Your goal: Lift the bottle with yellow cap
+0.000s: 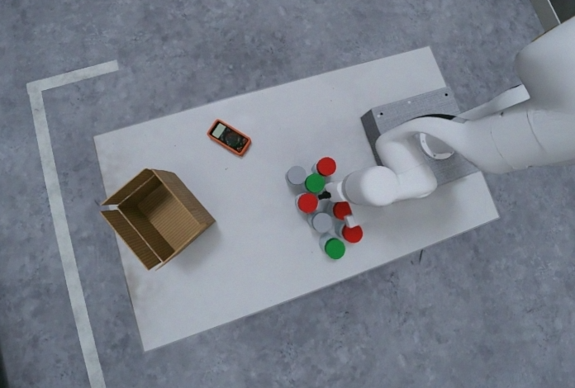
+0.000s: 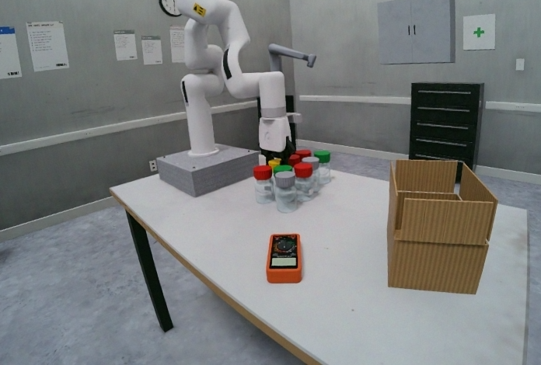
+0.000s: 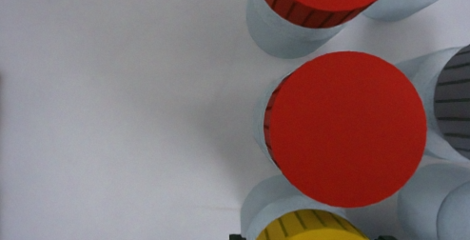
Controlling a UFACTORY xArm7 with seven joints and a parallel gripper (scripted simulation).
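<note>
The gripper (image 2: 276, 153) is clenched on the yellow-capped bottle (image 3: 311, 225), which stands inside the bottle cluster, just beside a red-capped bottle (image 3: 347, 128). The bottle looks small, light and rigid with smooth, probably slippery walls. The ribbed cap or the neck seems the safest hold.

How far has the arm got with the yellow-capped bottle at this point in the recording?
Done: the gripper has reached into the cluster and is shut on the clear bottle with the yellow cap. In hand: the lift looks barely begun, since that cap sits about level with the neighbouring red cap and green cap. Left: raising it by more than half its height and holding it upright. The other bottles visible stand upright.
</note>
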